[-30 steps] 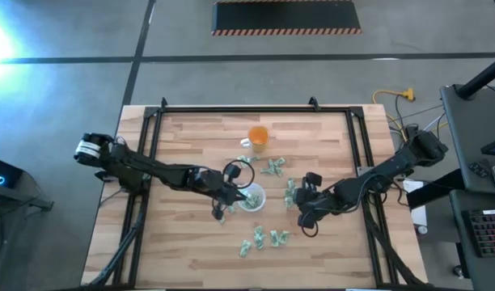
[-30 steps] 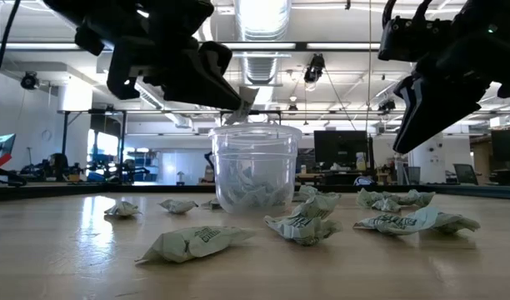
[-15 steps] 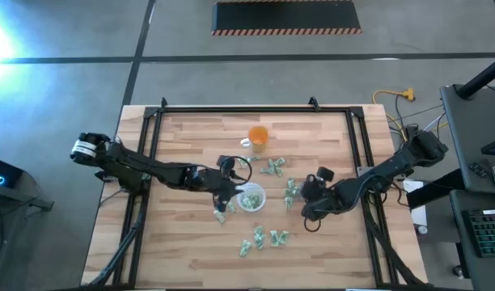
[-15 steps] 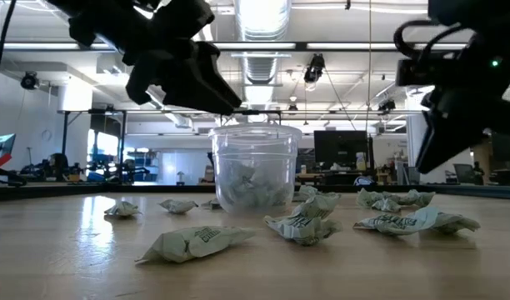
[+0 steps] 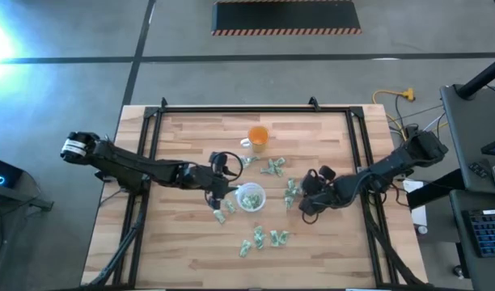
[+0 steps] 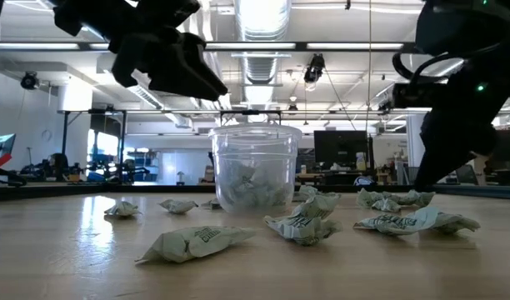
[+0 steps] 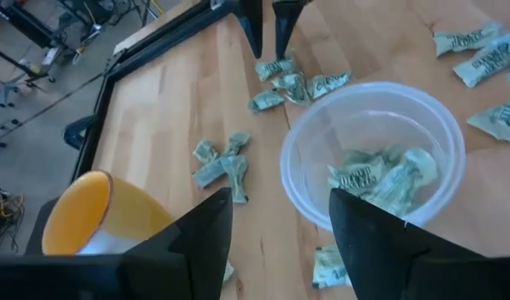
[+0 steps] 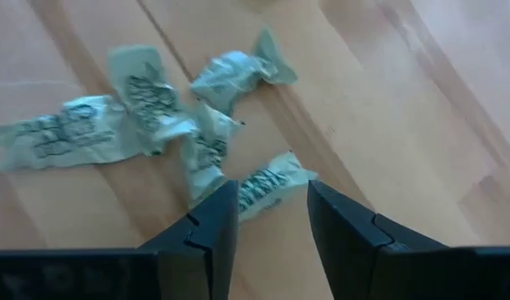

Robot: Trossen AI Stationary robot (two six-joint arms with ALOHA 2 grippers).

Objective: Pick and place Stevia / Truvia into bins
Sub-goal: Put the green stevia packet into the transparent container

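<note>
The clear round bin (image 5: 249,196) stands mid-table with several green-and-white Stevia sachets (image 7: 380,175) lying in it. My left gripper (image 5: 223,184) hovers open just left of the bin, above its rim (image 7: 280,200), with nothing between its fingers. More sachets lie flat on the wood: a cluster right of the bin (image 5: 289,192), some beyond it (image 5: 270,167), and others toward the near edge (image 5: 260,239). My right gripper (image 5: 304,204) is open beside the right cluster. Its fingers stand on either side of one crumpled sachet (image 8: 267,187) without touching it.
An orange translucent cup (image 5: 258,137) stands behind the bin, close to my left gripper's far side (image 7: 97,221). A black frame rail (image 5: 231,111) borders the table. Several sachets lie near the front, and bare wood lies left and right of the scatter.
My left gripper, which held a sachet over the bin, has let it go and drawn back toward the table's left and far side, clear of the rim. My right gripper has shifted a little toward the far edge, up to the sachets right of the bin.
</note>
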